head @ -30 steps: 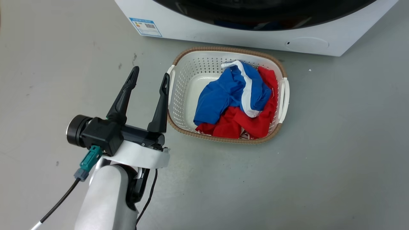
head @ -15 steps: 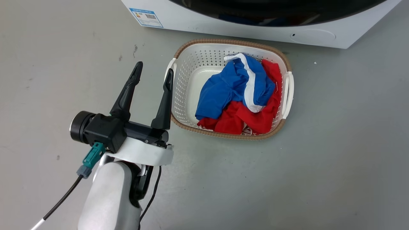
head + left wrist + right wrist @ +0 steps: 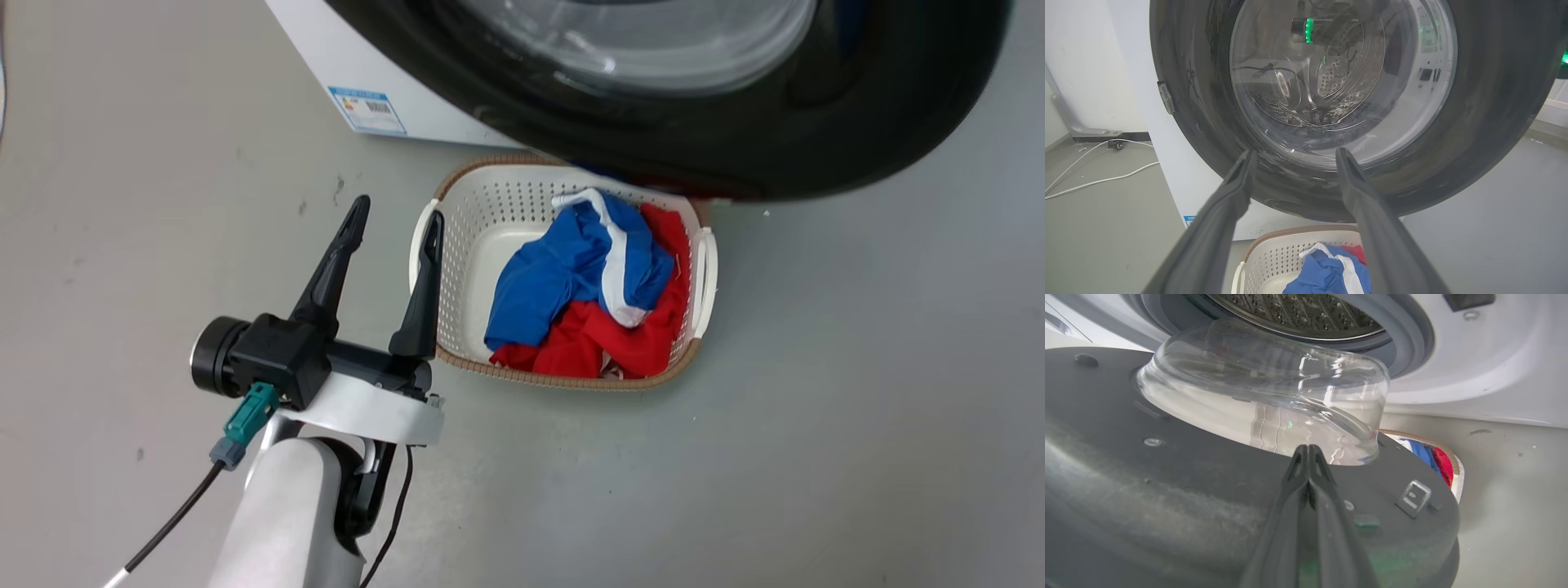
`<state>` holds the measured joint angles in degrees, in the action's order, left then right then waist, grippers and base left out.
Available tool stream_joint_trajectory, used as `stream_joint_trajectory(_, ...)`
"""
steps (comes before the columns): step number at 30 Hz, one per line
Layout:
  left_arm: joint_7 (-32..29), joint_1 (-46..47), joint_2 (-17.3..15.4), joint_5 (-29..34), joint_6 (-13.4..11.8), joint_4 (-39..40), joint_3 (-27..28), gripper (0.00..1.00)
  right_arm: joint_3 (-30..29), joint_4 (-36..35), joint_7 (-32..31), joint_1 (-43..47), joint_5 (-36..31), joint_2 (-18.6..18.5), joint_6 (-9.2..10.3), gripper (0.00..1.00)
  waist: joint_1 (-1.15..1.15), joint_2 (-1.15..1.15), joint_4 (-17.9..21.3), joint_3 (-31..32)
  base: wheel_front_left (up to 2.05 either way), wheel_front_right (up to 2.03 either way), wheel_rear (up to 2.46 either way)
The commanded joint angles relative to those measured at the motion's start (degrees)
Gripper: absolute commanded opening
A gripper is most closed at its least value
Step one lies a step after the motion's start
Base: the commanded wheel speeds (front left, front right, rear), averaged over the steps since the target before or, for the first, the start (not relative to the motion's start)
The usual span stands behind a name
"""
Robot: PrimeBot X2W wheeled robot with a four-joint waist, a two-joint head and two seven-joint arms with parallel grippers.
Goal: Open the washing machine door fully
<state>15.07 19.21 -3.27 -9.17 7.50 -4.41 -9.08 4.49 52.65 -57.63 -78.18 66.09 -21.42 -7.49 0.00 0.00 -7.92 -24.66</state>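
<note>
While pushing door (image 3: 816,131) part-open: right gripper (image 3: 1308,451) pinched shut, tip at inner face, frame centre; left gripper (image 3: 399,209) spread, empty, lower left. Next: sweep wider, to stop.

The door (image 3: 735,155) stands swung out over the far end of the laundry basket (image 3: 563,377), barring any reach down there. The basket sits on the floor (image 3: 857,367) just right of the left gripper (image 3: 397,208). Bare floor lies open right of the basket, and the drum mouth (image 3: 1298,314) is uncovered behind the door
</note>
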Motion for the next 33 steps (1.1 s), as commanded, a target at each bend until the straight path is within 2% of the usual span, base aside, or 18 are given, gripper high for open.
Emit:
stream_joint_trajectory(1,0.1,-1.1,0.0,0.3,0.0,-0.4,0.0,1.0,0.2,-1.2,-1.6,3.1,0.6,0.8,0.0,0.0,0.0,0.0,0.6,1.8,0.0,0.0,0.0)
stream_joint_trajectory(12,0.1,-5.0,-0.9,-0.1,0.0,-2.6,-0.9,1.0,-0.8,-14.3,-9.8,20.0,1.5,5.4,0.0,0.0,0.0,0.0,1.4,9.5,0.0,0.0,0.0)
stream_joint_trajectory(26,0.1,-9.4,-1.0,-1.0,0.0,-5.0,-2.4,1.0,-2.0,-34.4,-17.4,40.7,0.6,17.4,0.0,0.0,0.0,0.0,1.4,16.4,0.0,0.0,0.0)
stream_joint_trajectory(33,0.1,-9.8,-1.2,-1.4,0.0,-5.9,-3.4,1.0,0.2,-38.1,-17.6,45.0,2.1,18.7,0.0,0.0,0.0,0.0,0.5,18.1,0.0,0.0,0.0)
